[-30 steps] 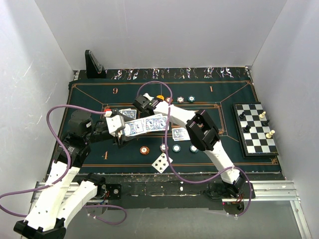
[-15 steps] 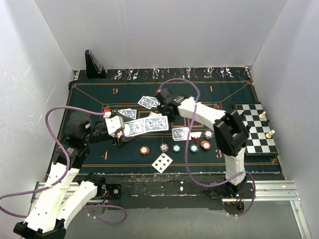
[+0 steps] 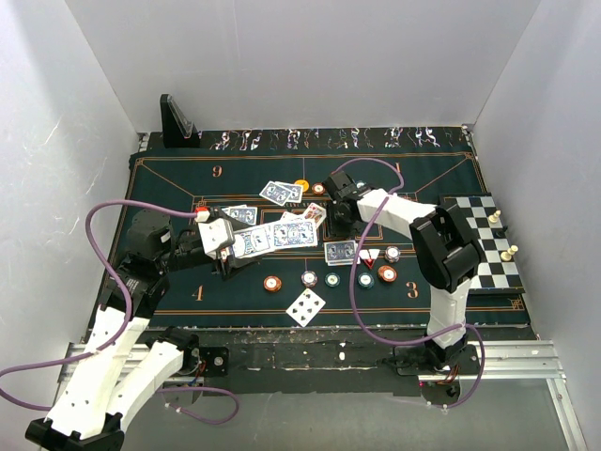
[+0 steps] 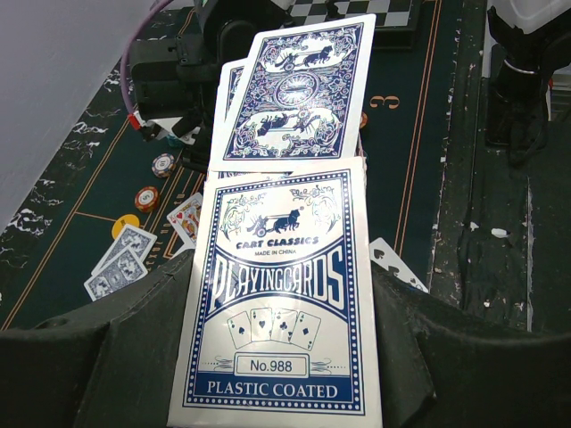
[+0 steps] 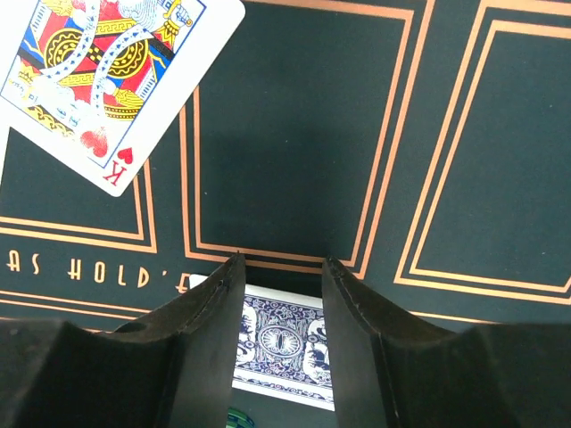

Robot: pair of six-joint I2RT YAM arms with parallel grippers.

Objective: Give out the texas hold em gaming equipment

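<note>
1. Top view: the left tool (image 3: 237, 244) is clamped on a card box (image 3: 274, 235), held over the table (image 3: 169, 178) left of centre. The right tool (image 3: 341, 225) hangs over a face-down card (image 3: 340, 251). A row of chips (image 3: 332, 279) lies nearer the bases, and two more cards (image 3: 279, 193) lie farther back.
2. Left wrist: loose cards stick out of the box's far end. Only the box looks gripped, so if the box tips the cards could slide out and land where they are not wanted.
3. Right wrist: the right tool's fingers (image 5: 210, 339) stand a narrow gap apart with nothing between them, over the face-down card's edge. A king (image 5: 107, 71) lies face up nearby. A flat card gives little to pinch. Pressing down may only shove it toward the chips, or the tips may scrape the table.
</note>
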